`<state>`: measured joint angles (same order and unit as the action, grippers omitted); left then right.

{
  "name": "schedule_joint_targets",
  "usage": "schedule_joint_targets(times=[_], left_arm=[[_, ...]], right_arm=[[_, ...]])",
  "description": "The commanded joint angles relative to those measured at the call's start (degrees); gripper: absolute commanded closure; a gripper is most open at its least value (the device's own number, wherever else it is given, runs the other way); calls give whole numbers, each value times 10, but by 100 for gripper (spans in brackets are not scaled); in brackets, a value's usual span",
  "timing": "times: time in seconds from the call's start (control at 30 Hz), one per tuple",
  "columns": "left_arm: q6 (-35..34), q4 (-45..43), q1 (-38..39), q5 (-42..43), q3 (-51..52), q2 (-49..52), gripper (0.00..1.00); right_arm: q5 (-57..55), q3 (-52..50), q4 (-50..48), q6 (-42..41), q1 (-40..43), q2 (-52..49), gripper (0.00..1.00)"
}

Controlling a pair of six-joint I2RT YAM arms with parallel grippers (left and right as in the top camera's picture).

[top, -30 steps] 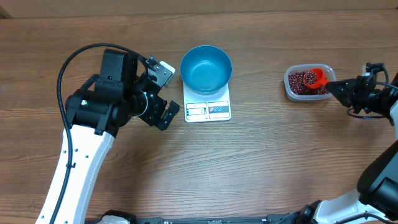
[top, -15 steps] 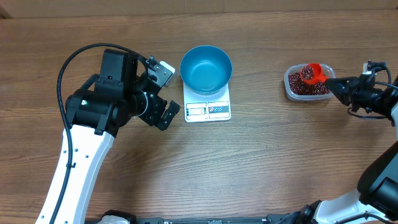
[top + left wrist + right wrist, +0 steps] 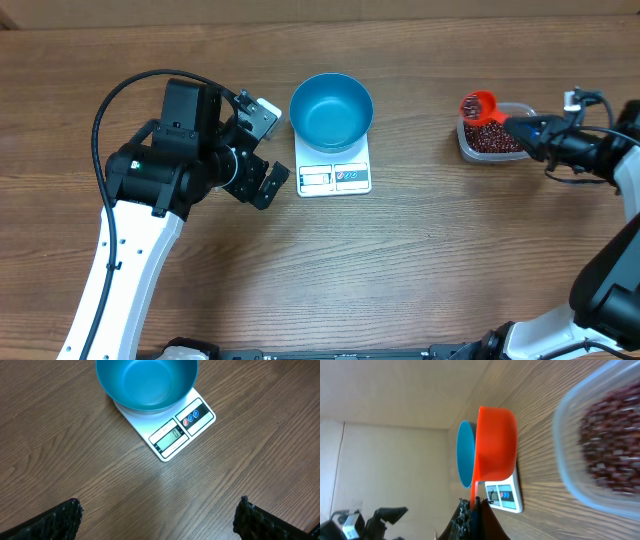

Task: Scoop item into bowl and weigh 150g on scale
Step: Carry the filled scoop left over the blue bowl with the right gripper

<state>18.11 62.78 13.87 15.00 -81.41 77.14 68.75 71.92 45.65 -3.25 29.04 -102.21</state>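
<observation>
My right pincer (image 3: 517,125) grips a red scoop (image 3: 489,98) of beans (image 3: 476,108) over the tub (image 3: 480,156). The bowl (image 3: 331,108), far ahead, sits empty; all weighing remains.

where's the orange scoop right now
In the overhead view the orange scoop is far right, held by the right gripper over the left end of the clear tub of beans, well right of the blue bowl on the scale.
</observation>
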Motion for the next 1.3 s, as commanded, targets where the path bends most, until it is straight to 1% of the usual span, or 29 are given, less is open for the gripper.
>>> schedule_joint_targets(times=[0.0,0.23,0.63,0.73,0.93,1.1,1.27], left_arm=[[-5,0,0,11,-13,-5,0],[-5,0,0,11,-13,-5,1],[-5,0,0,11,-13,-5,0],[-5,0,0,11,-13,-5,0],[-5,0,0,11,-13,-5,0],[-5,0,0,11,-13,-5,0],[-5,0,0,11,-13,-5,0]], right_arm=[[22,8,-4,-17,-30,0,96],[54,9,-16,-28,-90,0,97],[53,9,-27,-30,-177,0,96],[53,9,-45,-35,-198,0,96],[49,9,-122,-103,-238,0,96],[41,9,-168,-120,-268,0,96],[-21,9,-203,-119,-299,0,96]])
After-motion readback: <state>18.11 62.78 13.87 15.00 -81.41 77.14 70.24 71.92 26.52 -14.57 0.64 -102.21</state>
